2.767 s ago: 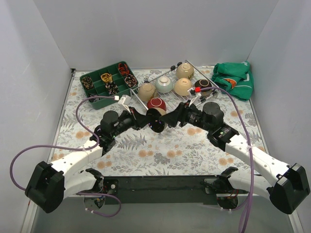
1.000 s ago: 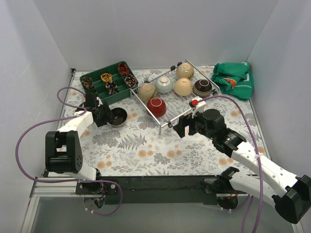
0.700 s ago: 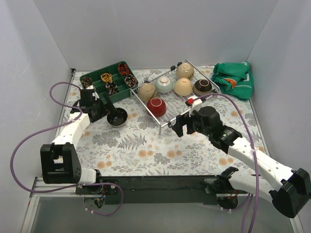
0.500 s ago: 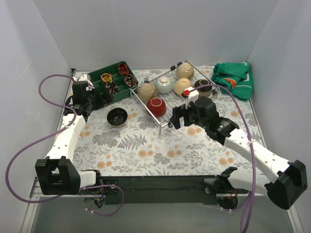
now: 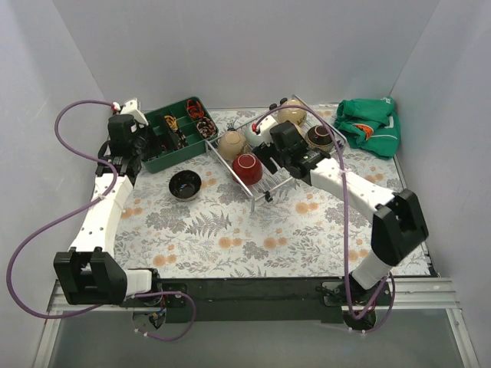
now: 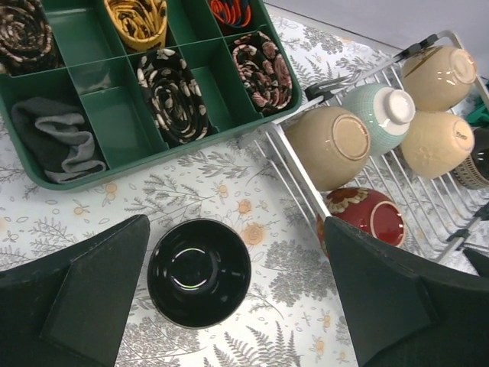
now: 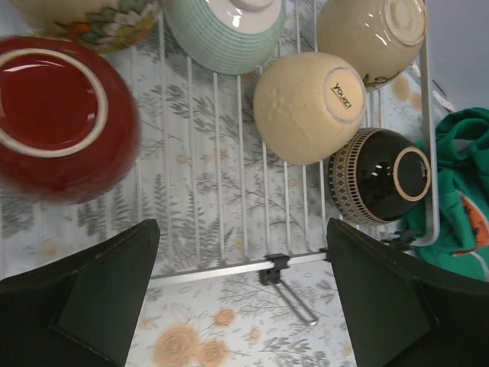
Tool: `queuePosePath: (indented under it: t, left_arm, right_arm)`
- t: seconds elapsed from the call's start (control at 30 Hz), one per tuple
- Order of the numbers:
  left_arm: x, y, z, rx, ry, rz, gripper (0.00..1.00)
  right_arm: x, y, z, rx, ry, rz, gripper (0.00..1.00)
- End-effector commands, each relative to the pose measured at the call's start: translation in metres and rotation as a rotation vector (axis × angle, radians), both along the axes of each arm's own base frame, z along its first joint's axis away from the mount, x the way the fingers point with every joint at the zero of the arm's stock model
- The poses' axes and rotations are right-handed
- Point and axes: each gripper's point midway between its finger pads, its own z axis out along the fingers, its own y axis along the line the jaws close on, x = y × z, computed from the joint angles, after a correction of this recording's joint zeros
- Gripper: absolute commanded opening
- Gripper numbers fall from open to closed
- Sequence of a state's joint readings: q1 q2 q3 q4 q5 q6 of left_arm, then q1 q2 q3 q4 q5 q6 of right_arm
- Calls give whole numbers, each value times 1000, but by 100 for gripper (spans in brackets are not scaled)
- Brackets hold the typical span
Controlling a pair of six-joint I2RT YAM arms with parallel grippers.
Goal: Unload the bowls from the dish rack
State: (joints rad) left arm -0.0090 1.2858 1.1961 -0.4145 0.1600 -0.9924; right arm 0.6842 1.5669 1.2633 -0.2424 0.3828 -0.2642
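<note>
A black bowl (image 5: 185, 184) (image 6: 199, 271) stands upright on the floral table, left of the dish rack (image 5: 270, 186) (image 7: 229, 267). My left gripper (image 5: 136, 146) (image 6: 237, 298) hovers open above the green tray, holding nothing. In the rack lie a red bowl (image 5: 247, 165) (image 7: 57, 115), a mint bowl (image 6: 378, 115) (image 7: 225, 30), several beige bowls (image 6: 330, 147) (image 7: 306, 107) and a dark patterned bowl (image 5: 321, 136) (image 7: 378, 174), all upside down or on their sides. Over the rack's near edge my right gripper (image 5: 265, 152) (image 7: 241, 298) is open and empty.
A green compartment tray (image 5: 165, 134) (image 6: 114, 92) of rolled items sits at the back left, under my left arm. A green cloth (image 5: 370, 126) (image 7: 458, 199) lies right of the rack. White walls close in three sides.
My left gripper opened, left the black bowl on the table and drew back to the far left. My right arm swung from just in front of the rack down over it.
</note>
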Motion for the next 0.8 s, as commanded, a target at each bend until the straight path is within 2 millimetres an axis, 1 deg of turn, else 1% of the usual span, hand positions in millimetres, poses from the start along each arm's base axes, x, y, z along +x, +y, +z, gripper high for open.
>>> queuePosePath:
  t: [0.0, 0.03, 0.07, 0.1, 0.13, 0.2, 0.23, 0.33, 0.37, 0.4, 0.47, 0.5, 0.57, 0.6, 0.77]
  left_arm:
    - [-19, 11, -2, 56, -43, 35, 98]
    - [-23, 14, -4, 62, -39, 56, 98]
    - [-26, 15, -7, 65, -34, 65, 98]
    - [-31, 16, -9, 67, -32, 76, 98]
    - [-33, 16, -11, 76, -25, 86, 98]
    - [-38, 16, -18, 82, -12, 93, 98]
    - [-40, 18, -18, 93, -11, 114, 98]
    - [-41, 23, -22, 105, 0, 143, 98]
    - [-40, 24, -23, 108, 1, 152, 98]
    - [-40, 25, -24, 110, 4, 154, 98]
    - [-39, 26, -26, 113, 9, 160, 98]
    - [-39, 26, -26, 114, 12, 159, 98]
    - [-39, 26, -27, 115, 13, 161, 98]
    - [-39, 26, -27, 113, 14, 160, 98]
    - [-39, 25, -28, 111, 14, 157, 98]
  right_arm:
    - [48, -18, 13, -187, -108, -40, 99]
    - [55, -18, -1, -226, -92, -34, 99]
    - [62, -19, -4, -261, -98, -22, 99]
    - [70, -18, -2, -280, -114, -28, 99]
    - [78, -20, -15, -308, -99, -30, 99]
    - [88, -21, -19, -350, -106, -33, 99]
    - [97, -22, -24, -361, -105, -39, 98]
    - [111, -23, -29, -395, -119, -41, 99]
    - [114, -23, -31, -399, -119, -38, 99]
    - [116, -23, -37, -406, -111, -33, 99]
    - [120, -19, -39, -412, -119, -18, 99]
    - [121, -18, -45, -418, -112, -12, 98]
    - [124, -16, -47, -419, -117, -5, 99]
    - [124, -14, -52, -422, -111, 3, 98]
    - [131, -12, -62, -430, -115, 13, 99]
